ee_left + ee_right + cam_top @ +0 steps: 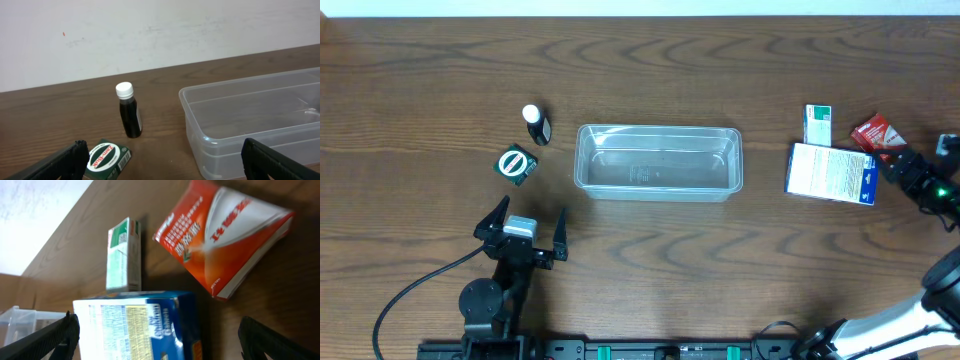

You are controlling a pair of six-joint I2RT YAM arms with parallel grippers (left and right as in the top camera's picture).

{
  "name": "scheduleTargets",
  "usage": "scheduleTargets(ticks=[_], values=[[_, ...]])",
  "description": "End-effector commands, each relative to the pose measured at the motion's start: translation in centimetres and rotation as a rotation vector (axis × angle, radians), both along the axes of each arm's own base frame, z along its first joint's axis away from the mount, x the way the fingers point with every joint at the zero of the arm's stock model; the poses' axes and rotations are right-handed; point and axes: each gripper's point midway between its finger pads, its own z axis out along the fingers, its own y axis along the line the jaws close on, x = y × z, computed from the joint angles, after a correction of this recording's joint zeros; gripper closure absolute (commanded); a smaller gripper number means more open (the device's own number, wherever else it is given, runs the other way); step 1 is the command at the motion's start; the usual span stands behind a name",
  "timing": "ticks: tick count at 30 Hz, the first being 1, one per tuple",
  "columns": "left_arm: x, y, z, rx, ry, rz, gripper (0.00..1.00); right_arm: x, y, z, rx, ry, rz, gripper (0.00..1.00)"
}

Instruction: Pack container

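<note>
Left arm raised near green box, right arm beside blue box, both jaws released

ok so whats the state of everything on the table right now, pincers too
container, upright, empty, no lid
dark bottle, upright, white cap on
Zam-Buk box, lying flat, closed
blue box, lying flat, closed
green-and-white box, closed
red box, lying flat
left pincer, open, empty
right pincer, open, empty
</note>
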Motion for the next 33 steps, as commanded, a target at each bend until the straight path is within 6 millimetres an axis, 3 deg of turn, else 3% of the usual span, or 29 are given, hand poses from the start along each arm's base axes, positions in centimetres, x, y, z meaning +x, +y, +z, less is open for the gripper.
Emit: scheduleTargets(ticks=[1, 5, 11, 17, 29, 31, 33], values=[[-0.1, -0.3, -1.5, 0.004, 0.043, -0.014, 0.02, 0.0, 0.9, -1.3, 0.064, -0.046, 0.048, 0.01], [-0.1, -0.3, -1.5, 0.004, 0.043, -0.014, 0.02, 0.3, 1.0, -3.2, 0.090, -0.053, 0.056, 0.01], [-0.1, -0.3, -1.5, 0.004, 0.043, -0.014, 0.02, 0.6, 1.1, -4.1, 0.104, -0.073, 0.066, 0.01], [-0.1, -0.3, -1.5, 0.004, 0.043, -0.014, 0.02, 1.3, 2.3, -3.8, 0.118, -0.106, 0.106, 0.01], [-0.1, -0.3, -1.5, 0.004, 0.043, -0.014, 0.02, 3.3, 6.5, -3.6, 0.139, -0.101, 0.202, 0.01], [-0.1, -0.3, -1.5, 0.004, 0.043, -0.014, 0.02, 3.3, 6.5, -3.6, 0.147, -0.096, 0.195, 0.04], [-0.1, -0.3, -1.5, 0.004, 0.043, -0.014, 0.02, 3.2, 6.4, -3.6, 0.154, -0.090, 0.189, 0.12]])
